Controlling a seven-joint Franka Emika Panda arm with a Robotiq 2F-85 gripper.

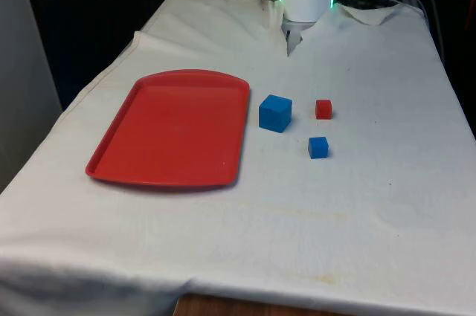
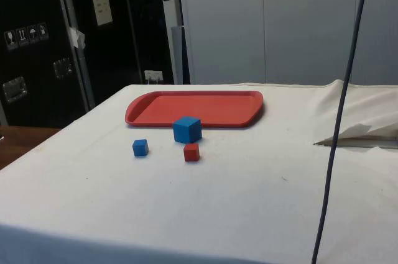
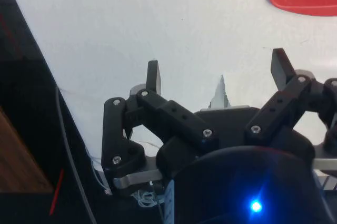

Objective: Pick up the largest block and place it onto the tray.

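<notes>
The large blue block (image 1: 275,113), a plain cube bigger than its neighbours, sits on the white cloth just beside the red tray (image 1: 149,171); the gripper (image 3: 217,71) hangs wide open, holding nothing.

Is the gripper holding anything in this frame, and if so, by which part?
Nothing is held. The gripper has its jaws apart over bare cloth, and the large blue block sits untouched on the table beside the red tray.

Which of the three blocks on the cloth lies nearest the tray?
The large blue block: it sits just off the red tray, while the small red block and small blue block lie farther away.
</notes>
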